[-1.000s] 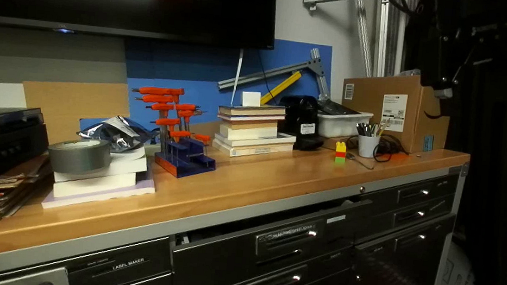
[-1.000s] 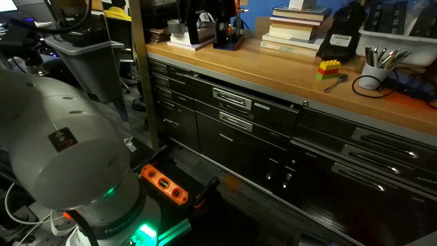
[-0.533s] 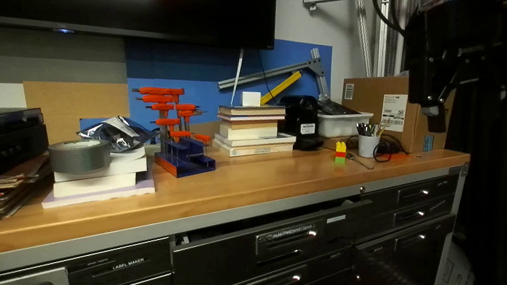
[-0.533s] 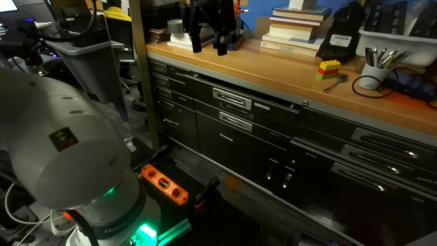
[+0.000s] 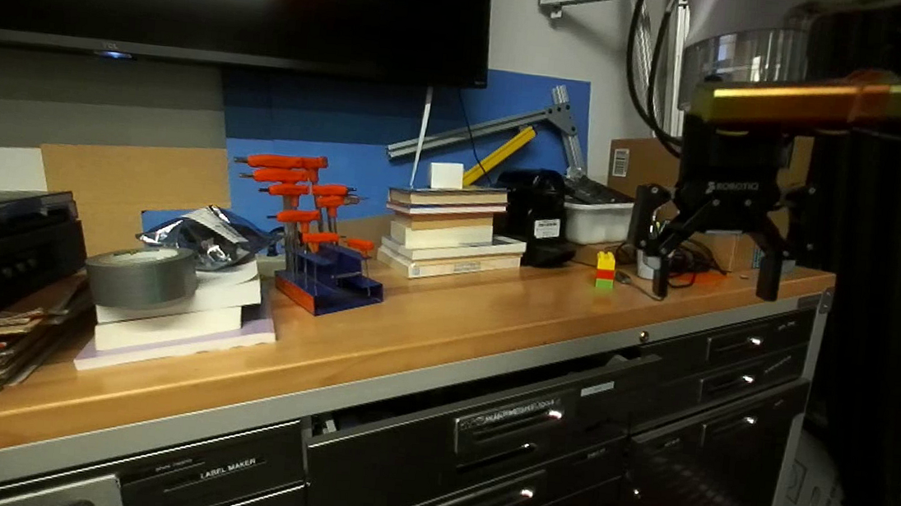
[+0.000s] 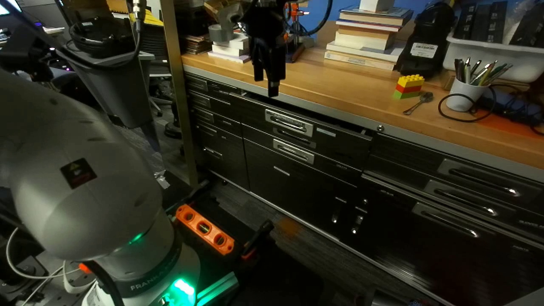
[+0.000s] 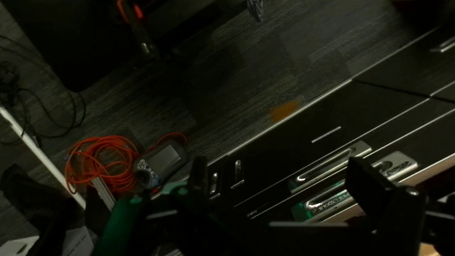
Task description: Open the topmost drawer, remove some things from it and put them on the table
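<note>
Dark grey metal fronts the topmost drawer (image 6: 250,109), which sits below my jaws, slightly ajar: in both exterior views a dark gap shows along its top edge. My jaws are spread wide, with nothing between them, hanging apart from its handle (image 6: 289,123). I judge the drawer rigid and weighty, yet likely to glide once moving; that handle looks shiny and may slip, so I would come down to its middle, grip it firmly and pull straight, since tugging at one end could jam it. The things I must take out cannot be made out in the gap; I expect hard, dense lumps, best pinched across their narrowest side. Beyond my jaws runs the bench (image 6: 348,85), light-brown wood, smooth enough, I think, that what I set down might slide; it carries stacked books (image 6: 363,40), a toy-brick block (image 6: 409,87), a spoon (image 6: 426,97) and a white cup (image 6: 462,89) of pens (image 6: 468,71). Past it, higher up, hangs a dark screen (image 5: 218,7); well under my jaws, grey floor (image 7: 220,81) bears coiled orange cable (image 7: 121,181) beside a handheld device (image 7: 161,163).
</note>
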